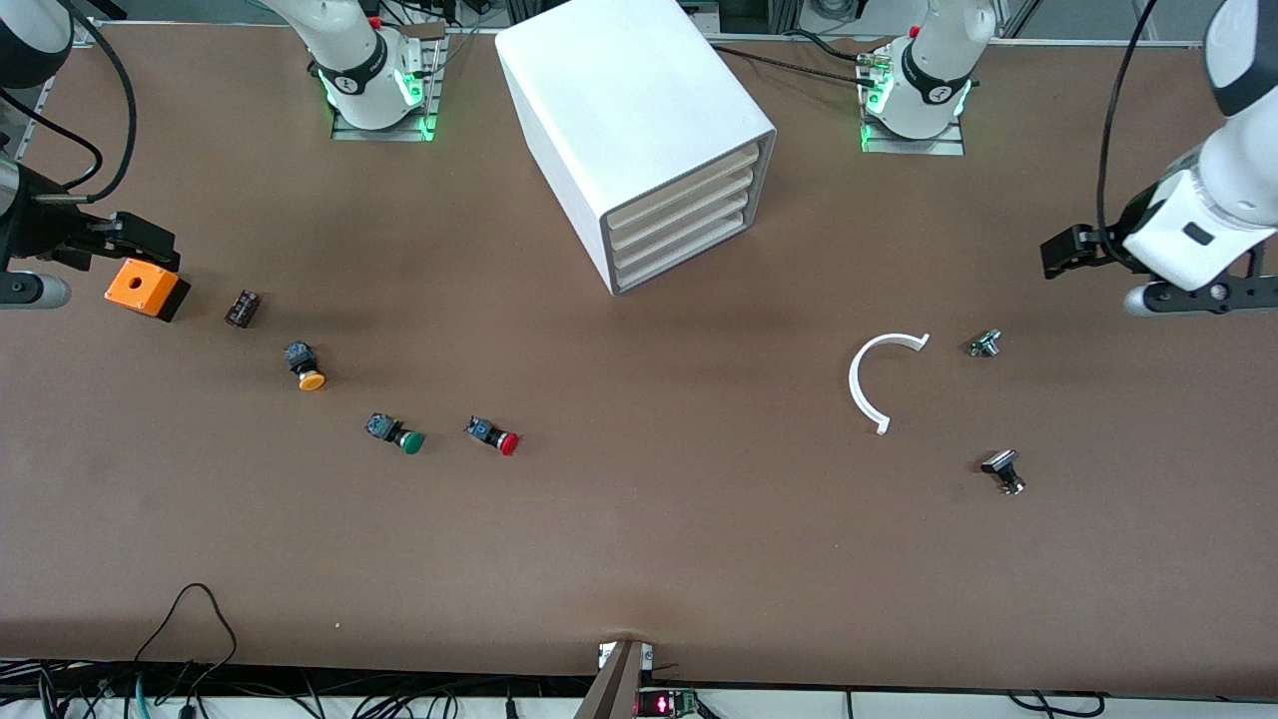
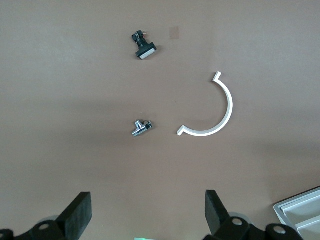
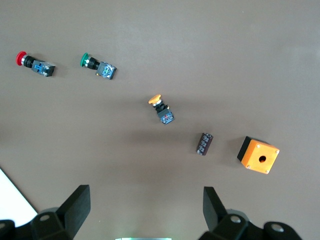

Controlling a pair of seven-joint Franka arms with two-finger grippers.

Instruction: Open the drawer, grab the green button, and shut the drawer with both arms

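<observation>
All four drawers (image 1: pixel 679 215) shut. Green button (image 1: pixel 395 433) lies on the worktop (image 1: pixel 639 539), well apart from both raised claws, left claw (image 2: pixel 148 212) and right claw (image 3: pixel 146 207), both wide and empty, evidently awaiting the opening step.

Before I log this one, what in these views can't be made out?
- Inside the four drawers: all shut in the front view; the cabinet hides their contents.
- Cabinet in the left wrist view: only a corner shows, cut off by the edge.
- Right hand: cut off by the front view's edge; its arm is mostly out of frame.
- Small metal part: too small to identify.
</observation>
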